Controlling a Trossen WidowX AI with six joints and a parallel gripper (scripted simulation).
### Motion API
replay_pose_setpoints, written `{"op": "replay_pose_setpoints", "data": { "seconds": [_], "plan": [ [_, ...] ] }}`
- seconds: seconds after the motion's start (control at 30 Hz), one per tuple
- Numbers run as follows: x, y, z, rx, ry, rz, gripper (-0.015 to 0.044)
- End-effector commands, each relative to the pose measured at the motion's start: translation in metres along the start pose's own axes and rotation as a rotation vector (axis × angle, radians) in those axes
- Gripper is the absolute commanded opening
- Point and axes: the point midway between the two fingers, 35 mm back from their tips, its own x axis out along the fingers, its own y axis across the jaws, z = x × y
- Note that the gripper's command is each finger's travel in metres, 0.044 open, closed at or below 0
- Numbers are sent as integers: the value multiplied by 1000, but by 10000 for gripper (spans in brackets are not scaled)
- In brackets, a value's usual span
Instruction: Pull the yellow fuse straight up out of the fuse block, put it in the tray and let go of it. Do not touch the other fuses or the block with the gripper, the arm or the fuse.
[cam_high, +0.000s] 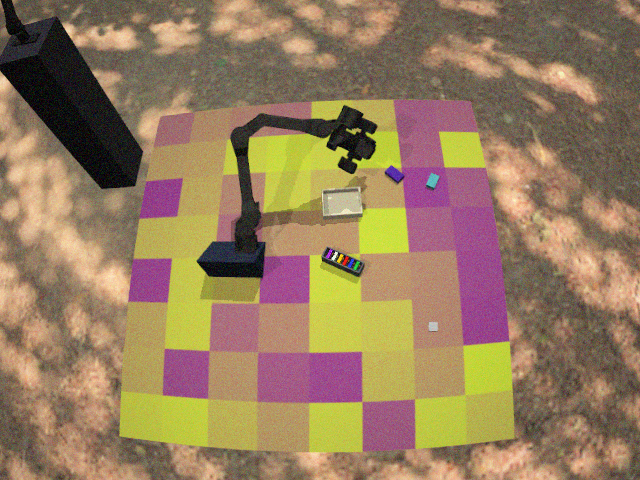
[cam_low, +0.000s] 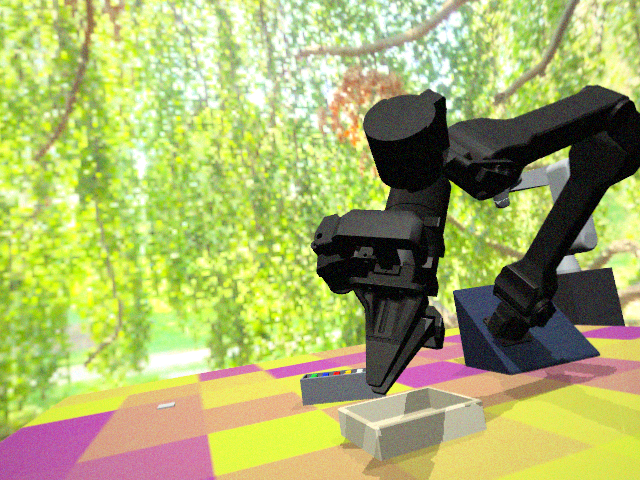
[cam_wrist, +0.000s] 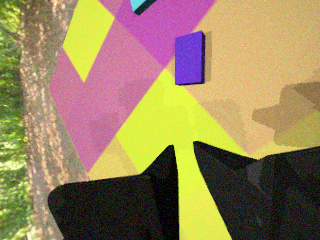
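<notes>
Above tray (cam_high: 341, 202): open, nothing blocks your descent.
Fuse block (cam_high: 342, 260): neighbouring fuses crowd your yellow fuse (cam_high: 340, 258).
Far right: purple block (cam_high: 394, 173), teal block (cam_high: 432, 180) stand aside.

The yellow fuse (cam_high: 340, 257) stands upright, seated in the dark fuse block (cam_high: 342, 260), near the shallow grey tray (cam_high: 341, 201).

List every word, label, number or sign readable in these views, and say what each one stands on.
None: no view shows readable text.
Fuse block: coloured fuses only, no lettering or ratings legible; too small to tell.
Tray: plain walls, unmarked.
Purple block: blank face.
Cyan block and small grey piece: no marks visible.
Gripper and arm: plain black, no brand visible.
</notes>
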Motion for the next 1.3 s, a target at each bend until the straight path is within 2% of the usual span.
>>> {"op": "replay_pose_setpoints", "data": {
  "seconds": [0.0,0.17,0.33,0.63,1.27],
  "plan": [
    [0,-48,57,163,-85,-137,70],
    [-16,-110,112,385,-163,-285,70],
    [-47,-183,154,672,-218,-433,70],
    [-122,-301,169,1278,-184,-621,70],
    [-122,-313,162,1329,-172,-629,70]
  ]
}}
